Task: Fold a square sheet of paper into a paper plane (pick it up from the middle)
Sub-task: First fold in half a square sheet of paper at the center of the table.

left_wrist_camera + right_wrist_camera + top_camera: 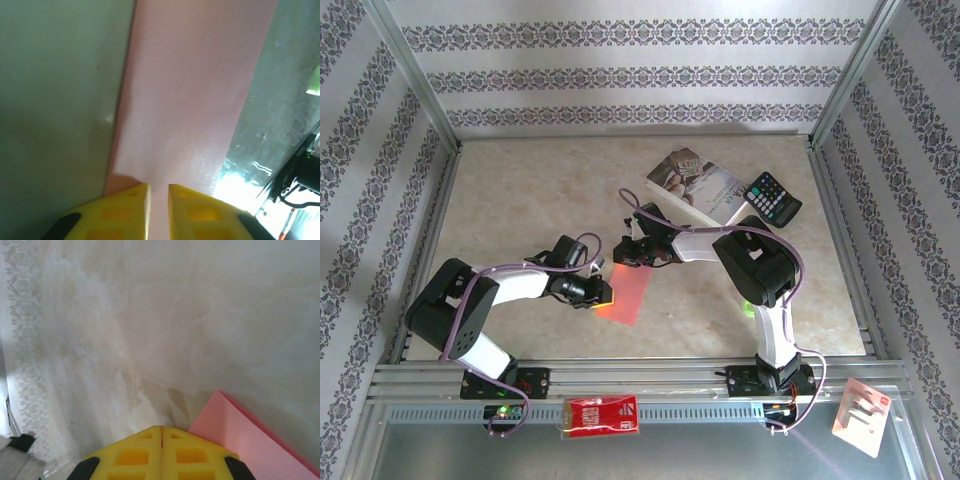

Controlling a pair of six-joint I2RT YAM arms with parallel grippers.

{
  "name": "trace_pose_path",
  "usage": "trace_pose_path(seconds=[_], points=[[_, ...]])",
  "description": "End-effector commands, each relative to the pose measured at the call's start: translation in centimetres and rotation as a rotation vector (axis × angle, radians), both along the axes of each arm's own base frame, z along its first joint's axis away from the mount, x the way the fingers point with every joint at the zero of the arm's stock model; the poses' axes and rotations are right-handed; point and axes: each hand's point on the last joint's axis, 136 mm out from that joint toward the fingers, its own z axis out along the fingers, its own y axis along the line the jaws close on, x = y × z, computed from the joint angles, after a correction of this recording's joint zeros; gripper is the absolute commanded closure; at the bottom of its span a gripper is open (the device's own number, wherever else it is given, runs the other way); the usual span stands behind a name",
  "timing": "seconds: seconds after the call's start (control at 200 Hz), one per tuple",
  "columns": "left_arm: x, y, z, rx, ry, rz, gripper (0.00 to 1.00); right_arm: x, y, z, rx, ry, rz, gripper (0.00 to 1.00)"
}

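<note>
The right claw (625, 252) is covering the far corner of the paper (630, 292) and the left claw (603, 294) its near-left edge. In both wrist views the frame is cutting the sheet off. The red packet (602, 416) is showing print too small to read.

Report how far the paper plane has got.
Done: the pink-red paper sheet lies on the beige marbled table as a narrow strip, apparently folded in half. In hand: left gripper, slightly open, at its edge; right gripper shut beside a corner. Left: nose, wings; no dart shape yet.

Left gripper (159, 189) ajar (right gripper (161, 429) closed)
</note>
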Motion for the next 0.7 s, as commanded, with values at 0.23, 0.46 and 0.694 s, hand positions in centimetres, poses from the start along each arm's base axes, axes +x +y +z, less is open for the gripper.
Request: trace_pose_path(seconds=[0.23,0.46,0.694], points=[[4.4,-0.5,4.9,-0.088,-0.120,0.094,0.63,-1.0,-1.6,-3.2,-0.059,0.027,0.012,0.99],[7.0,-0.2,3.8,-0.045,-0.129,0.115,0.90,-1.1,-2.0,-3.5,-0.059,0.035,0.008,1.00],[8.4,-1.2,2.1,-0.056,-0.099,0.107,1.00,-1.1,-2.1,-3.4,-0.057,0.034,0.005,1.00]])
